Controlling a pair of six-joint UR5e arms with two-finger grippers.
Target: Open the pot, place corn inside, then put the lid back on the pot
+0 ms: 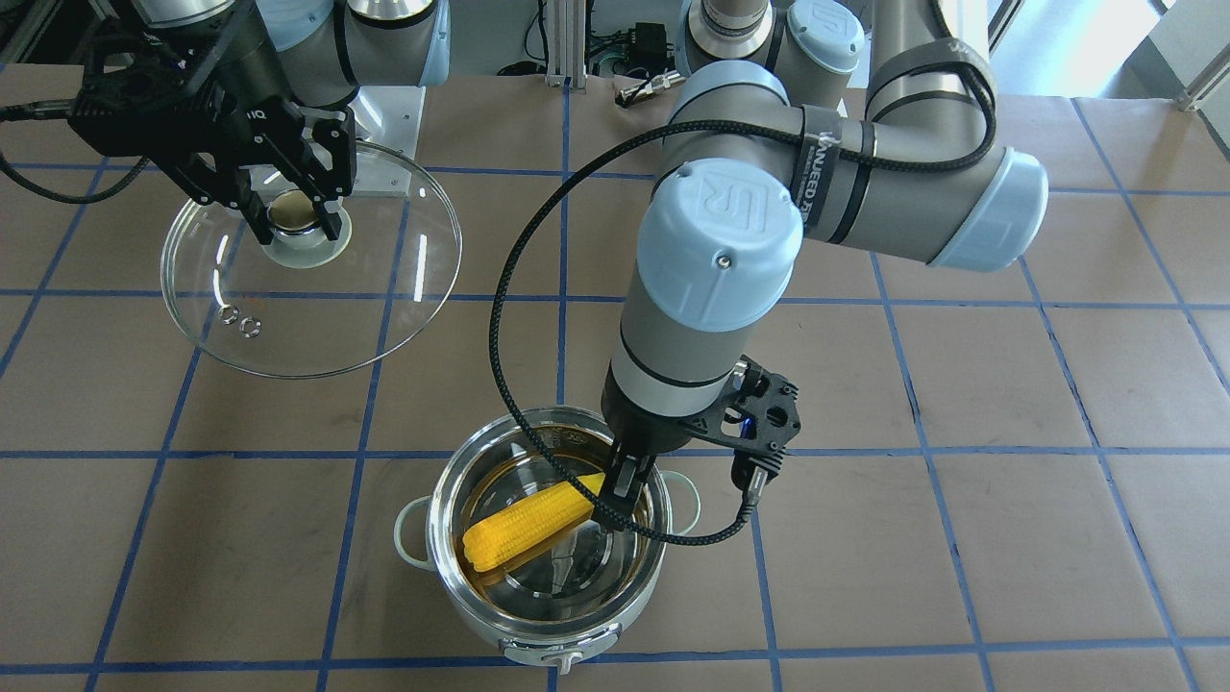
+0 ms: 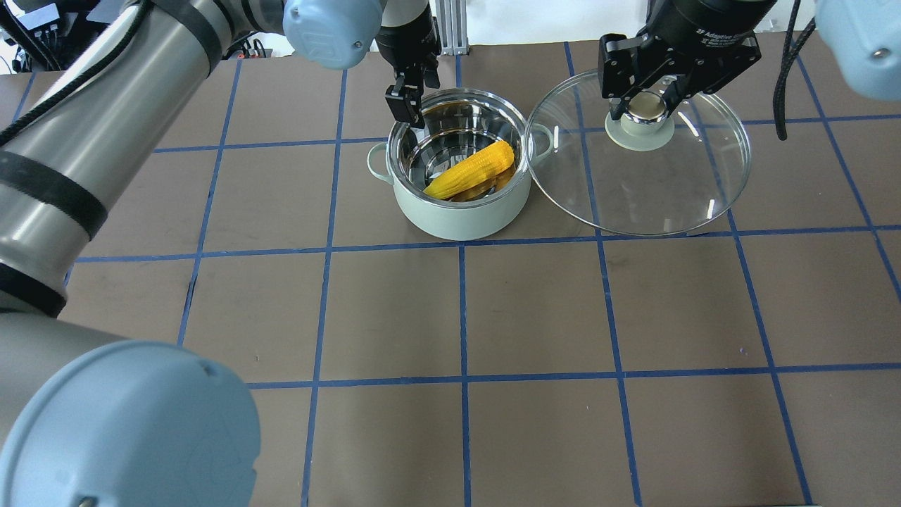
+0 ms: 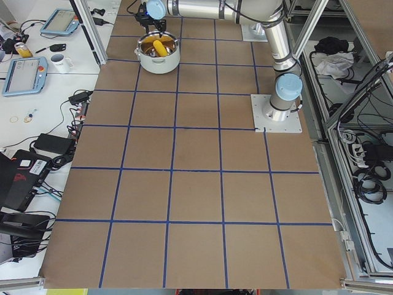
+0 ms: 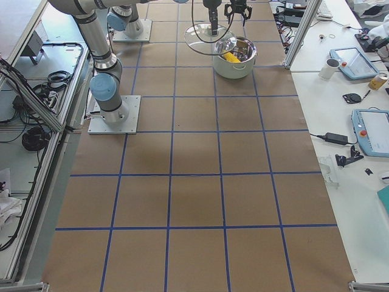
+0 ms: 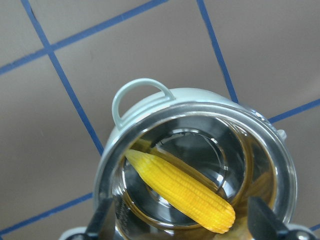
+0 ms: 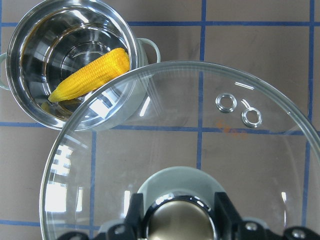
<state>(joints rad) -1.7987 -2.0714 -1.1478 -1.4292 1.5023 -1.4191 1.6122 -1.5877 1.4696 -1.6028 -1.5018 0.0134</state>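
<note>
The pot (image 2: 457, 218) stands open on the far middle of the table. The corn (image 2: 471, 169) lies slanted inside it, pointed end down (image 5: 182, 190). My left gripper (image 1: 617, 490) hangs over the pot's rim by the corn's blunt end, open and empty; its fingers (image 5: 102, 220) show wide apart. My right gripper (image 2: 646, 105) is shut on the lid's beige knob (image 1: 293, 213). It holds the glass lid (image 2: 637, 169) off the table beside the pot, its edge near the pot's side handle (image 6: 150, 47).
Brown table covering with a blue tape grid (image 2: 464, 310). The left arm's black cable (image 1: 504, 317) loops over the pot. Operator benches with tablets and a mug (image 3: 61, 61) flank the far end of the table.
</note>
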